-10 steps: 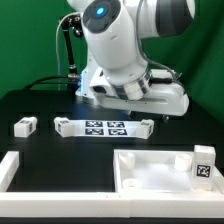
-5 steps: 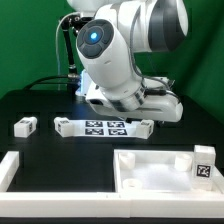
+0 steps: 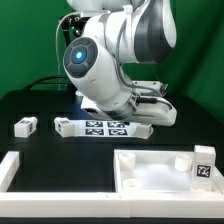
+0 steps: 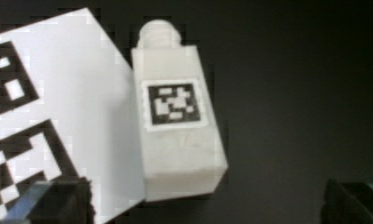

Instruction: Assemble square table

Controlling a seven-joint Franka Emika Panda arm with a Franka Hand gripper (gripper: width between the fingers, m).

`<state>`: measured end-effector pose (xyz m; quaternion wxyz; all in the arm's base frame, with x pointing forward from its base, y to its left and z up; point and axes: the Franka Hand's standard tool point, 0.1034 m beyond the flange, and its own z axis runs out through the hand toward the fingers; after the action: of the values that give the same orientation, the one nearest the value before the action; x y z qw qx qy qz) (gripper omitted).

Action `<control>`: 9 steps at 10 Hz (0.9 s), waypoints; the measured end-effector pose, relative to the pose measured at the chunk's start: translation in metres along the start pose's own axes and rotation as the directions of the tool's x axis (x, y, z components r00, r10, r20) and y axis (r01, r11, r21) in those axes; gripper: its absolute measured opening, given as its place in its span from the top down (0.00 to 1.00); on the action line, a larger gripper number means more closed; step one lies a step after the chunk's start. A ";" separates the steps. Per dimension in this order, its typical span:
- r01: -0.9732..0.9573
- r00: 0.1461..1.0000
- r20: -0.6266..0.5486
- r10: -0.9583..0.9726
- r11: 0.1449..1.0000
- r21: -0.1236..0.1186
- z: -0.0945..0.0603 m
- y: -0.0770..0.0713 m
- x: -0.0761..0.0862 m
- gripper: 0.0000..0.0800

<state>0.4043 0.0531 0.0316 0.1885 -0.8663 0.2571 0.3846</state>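
Wrist view: one leg (image 4: 179, 120) lies flat on the black worktop (image 4: 289, 100), tag face up, close alongside the edge of the marker board (image 4: 50, 100). Its long axis runs at a slant to that edge, and the narrow peg end points away from the fingers (image 4: 58, 197). The fingers are spread wide, one to each side of the leg's blunt end, clear of it.

Exterior view: the panel (image 3: 150, 165) lies flat, recess up, toward the exterior view's right. A second leg (image 3: 203, 165) stands upright at its right edge.

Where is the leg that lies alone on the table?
The leg lies at the exterior view's far left on the black table, apart from the marker board further toward that view's right.
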 end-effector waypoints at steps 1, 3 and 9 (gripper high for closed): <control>0.002 1.000 -0.001 -0.002 1.000 0.000 0.000 -0.001 0.000 0.19; -0.001 1.000 0.001 0.001 1.000 0.000 0.000 0.001 0.000 0.19; -0.037 0.997 0.061 0.038 0.999 -0.014 0.046 0.016 -0.011 0.19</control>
<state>0.3618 0.0677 0.0087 0.1833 -0.8504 0.2648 0.4160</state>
